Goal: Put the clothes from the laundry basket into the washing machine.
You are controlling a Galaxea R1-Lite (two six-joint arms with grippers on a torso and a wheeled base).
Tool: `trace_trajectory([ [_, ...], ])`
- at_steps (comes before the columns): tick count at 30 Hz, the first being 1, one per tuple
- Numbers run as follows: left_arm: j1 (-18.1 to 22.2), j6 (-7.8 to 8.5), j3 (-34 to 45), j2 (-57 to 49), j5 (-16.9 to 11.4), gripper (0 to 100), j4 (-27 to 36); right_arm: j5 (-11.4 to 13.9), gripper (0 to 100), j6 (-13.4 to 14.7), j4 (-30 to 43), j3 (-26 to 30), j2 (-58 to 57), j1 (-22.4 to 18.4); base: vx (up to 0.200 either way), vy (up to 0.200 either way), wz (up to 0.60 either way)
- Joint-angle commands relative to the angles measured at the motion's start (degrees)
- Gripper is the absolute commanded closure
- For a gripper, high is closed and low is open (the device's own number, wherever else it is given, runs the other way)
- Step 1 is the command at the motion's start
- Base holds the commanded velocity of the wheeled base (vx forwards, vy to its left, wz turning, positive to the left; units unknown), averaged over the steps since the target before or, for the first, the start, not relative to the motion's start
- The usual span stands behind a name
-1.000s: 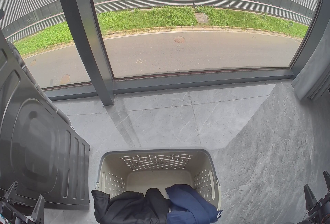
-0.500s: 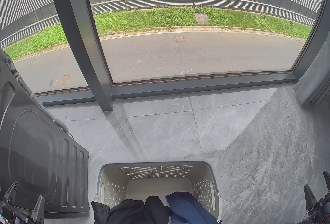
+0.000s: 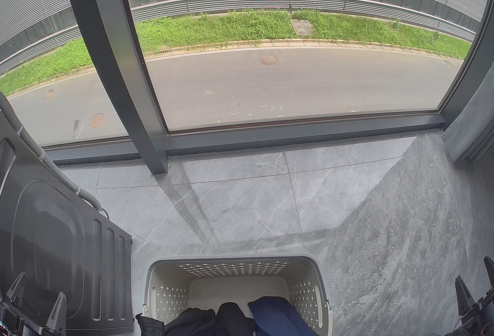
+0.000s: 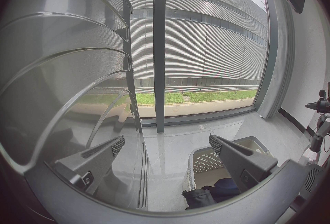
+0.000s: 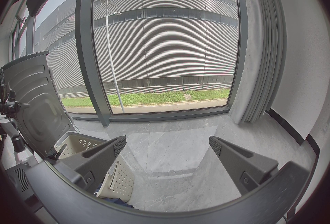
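Both claws are seen spread wide and empty; left gripper (image 3: 40,296) is parked low at the left, right gripper (image 3: 476,283) low at the right, nothing held between the fingers of either.

The laundry basket (image 3: 236,263) is set on the floor between them, inward of both; the clothes are heaped at its near end, black garment (image 3: 198,321) toward the left, navy garment (image 3: 278,317) toward the right, the black one draped over the rim; the heap is laid across the basket's width. The basket's own long axis cannot be told, the near end being cut off. The left gripper is judged somewhat nearer the heap, and the washing machine (image 3: 51,244) is also stood on that side, just beside the basket.

Basket: pale plastic, rounded corners, walls pierced with star-shaped holes. Clothes: soft, limp, crumpled fabric; a bunching pinch is likely needed. Machine: dark grey pressed panel, ribbed, a corrugated hose (image 3: 31,146) run along its upper edge; its opening is not shown. Floor (image 3: 309,187): glossy grey veined tile.
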Motion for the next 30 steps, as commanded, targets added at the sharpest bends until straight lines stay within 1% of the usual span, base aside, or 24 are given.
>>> trace_trajectory([
  [1, 0.01, -0.01, 0.92, -0.77, 0.01, 0, 0.00, 0.01, 0, 0.00, 0.00, 1.01, -0.70, 0.02, 0.000, 0.000, 0.00],
  [19, 0.01, -0.01, 0.92, -0.77, -0.08, 0, 0.00, -0.07, 0, 0.09, 0.00, 1.01, -0.70, 0.11, 0.000, 0.000, 0.00],
  [20, 0.01, -0.19, 0.92, -0.77, -0.25, 0, 0.00, -0.25, 0, 0.44, 0.00, 1.01, -0.70, 0.11, 0.000, 0.000, 0.00],
  [25, 0.01, -0.19, 0.92, -0.77, -0.34, 0, 0.00, -0.16, 0, 0.18, 0.00, 1.01, -0.70, 0.11, 0.000, 0.000, 0.00],
  [30, 0.01, -0.10, 0.92, -0.77, -0.25, 0, 0.00, -0.16, 0, 0.18, 0.00, 1.01, -0.70, 0.11, -0.200, 0.000, 0.00],
])
